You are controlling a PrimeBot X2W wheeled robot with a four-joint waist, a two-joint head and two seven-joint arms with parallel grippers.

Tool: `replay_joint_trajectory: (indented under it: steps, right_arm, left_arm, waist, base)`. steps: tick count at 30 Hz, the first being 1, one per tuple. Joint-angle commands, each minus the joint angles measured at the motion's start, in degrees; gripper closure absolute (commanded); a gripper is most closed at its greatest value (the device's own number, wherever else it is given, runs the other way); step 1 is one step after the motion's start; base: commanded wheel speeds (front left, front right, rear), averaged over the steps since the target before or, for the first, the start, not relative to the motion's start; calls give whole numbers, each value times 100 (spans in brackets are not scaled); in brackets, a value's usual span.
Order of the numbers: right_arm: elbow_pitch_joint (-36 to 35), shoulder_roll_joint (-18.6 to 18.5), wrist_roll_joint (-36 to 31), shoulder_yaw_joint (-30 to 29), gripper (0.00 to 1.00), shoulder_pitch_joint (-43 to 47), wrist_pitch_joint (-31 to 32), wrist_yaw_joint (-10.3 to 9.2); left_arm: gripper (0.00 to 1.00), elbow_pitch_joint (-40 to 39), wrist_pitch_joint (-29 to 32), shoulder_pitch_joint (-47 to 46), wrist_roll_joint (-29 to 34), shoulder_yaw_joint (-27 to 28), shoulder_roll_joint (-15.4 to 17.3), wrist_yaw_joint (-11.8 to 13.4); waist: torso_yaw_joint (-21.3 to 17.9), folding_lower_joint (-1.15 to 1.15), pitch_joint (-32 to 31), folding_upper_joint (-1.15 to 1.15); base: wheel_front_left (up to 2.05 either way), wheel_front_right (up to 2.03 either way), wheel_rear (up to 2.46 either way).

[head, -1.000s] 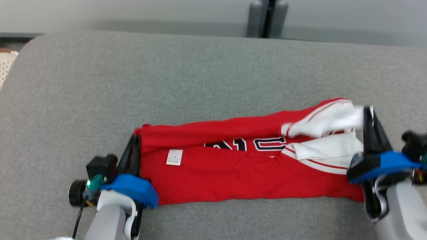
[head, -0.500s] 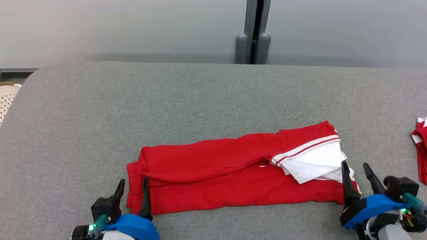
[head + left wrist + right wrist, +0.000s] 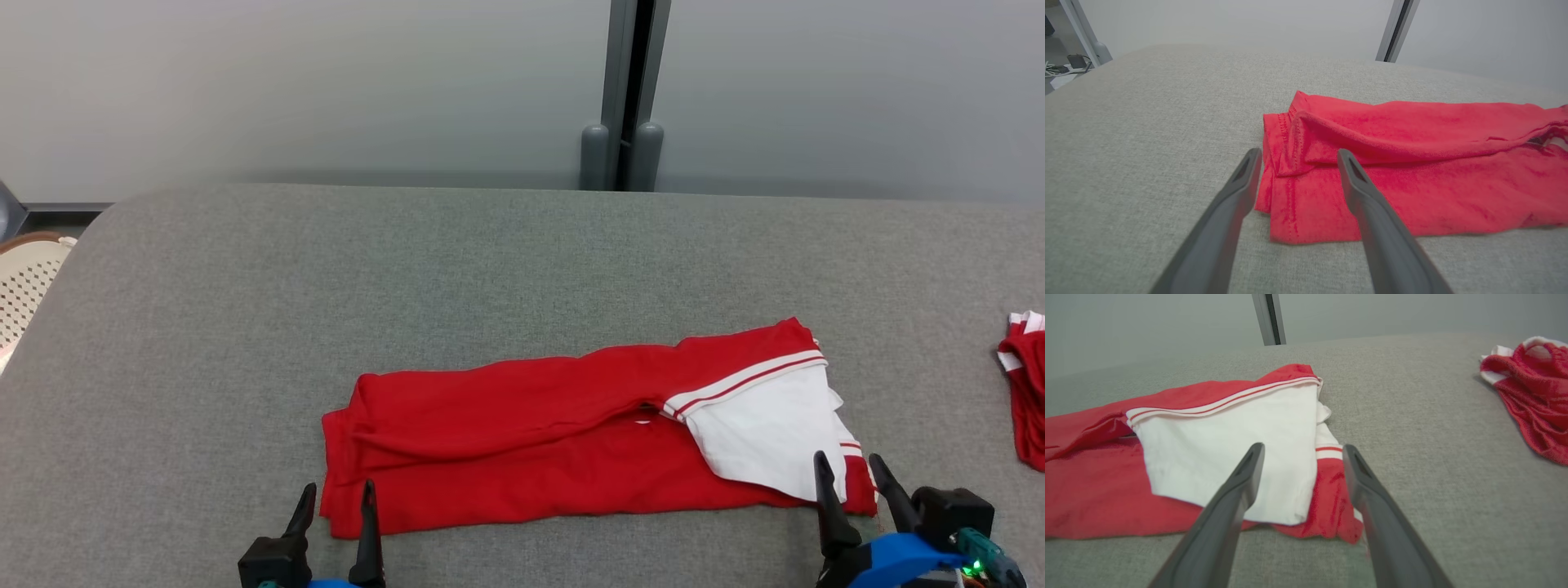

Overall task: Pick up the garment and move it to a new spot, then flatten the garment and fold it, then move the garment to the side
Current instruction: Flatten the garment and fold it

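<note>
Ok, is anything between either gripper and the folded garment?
Nothing visible. The left gripper and right gripper stand open at the red garment's two near corners. A second red garment lies apart, at the right edge of the head view.

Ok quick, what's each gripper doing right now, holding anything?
Left gripper: open, holding nothing.
Right gripper: open, holding nothing.

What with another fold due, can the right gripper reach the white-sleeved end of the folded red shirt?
Probably yes: the right gripper stands open right beside the white sleeve of the folded red shirt, which lies uncovered on the grey cushion; the second red garment lies well aside.
</note>
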Motion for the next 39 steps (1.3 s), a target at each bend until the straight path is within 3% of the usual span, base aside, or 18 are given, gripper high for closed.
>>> replay_joint_trajectory:
  steps: [1, 7, 12, 18, 19, 20, 21, 26, 33, 39]
  right_arm:
    - [6, 22, -51, 35, 0, -133, -26, 0]
    - [429, -119, -228, 49, 0, -886, -24, -1]
    - [1394, -232, -475, -332, 0, -1539, 92, 0]
    - [2439, -104, -613, -537, 0, -1755, 157, -1]
    - [2568, -44, -564, -484, 15, -1759, 167, 6]
    - [2667, 14, -502, -374, 70, -1792, 159, 10]
    - [2726, 59, -417, -274, 100, -1819, 144, 23]
    - [2601, -92, -94, -401, 100, -1858, 43, -6]
    - [1456, -352, -150, -1015, 100, -1423, -20, -4]
    - [369, -219, -289, -1097, 100, -1011, -25, -1]
  left_arm:
    - [0, -43, -24, -52, 3, -41, 4, 21]
    - [0, 7, -24, -322, 45, -109, 3, -68]
    - [0, 104, -24, -514, -29, -246, 4, -118]
    - [0, 160, -24, -607, -66, -250, 1, -96]
    - [0, 167, -24, -604, -56, -232, 3, -93]
    - [0, 168, -24, -599, -44, -212, 2, -91]
    - [0, 167, -24, -591, -36, -188, 1, -89]
    - [0, 176, -24, -541, 36, -65, 2, -128]
    - [0, 197, -25, -546, -27, -144, 3, -184]
    - [0, 223, -24, -521, -129, -333, 7, -141]
  waist:
    - [20, 1, 80, 0]
    - [117, 1, 421, 0]
    - [277, 1, 669, 0]
    - [402, 1, 800, 0]
    - [399, 1, 806, 0]
    - [384, 1, 814, 0]
    - [361, 1, 818, 0]
    - [112, 1, 756, 0]
    - [-310, 1, 559, 0]
    - [-434, 1, 464, 0]
  base:
    - [0, 0, 0]
    - [0, 0, 0]
    - [0, 0, 0]
    - [0, 0, 0]
    - [0, 0, 0]
    - [0, 0, 0]
    - [0, 0, 0]
    - [0, 0, 0]
    - [0, 0, 0]
    - [0, 0, 0]
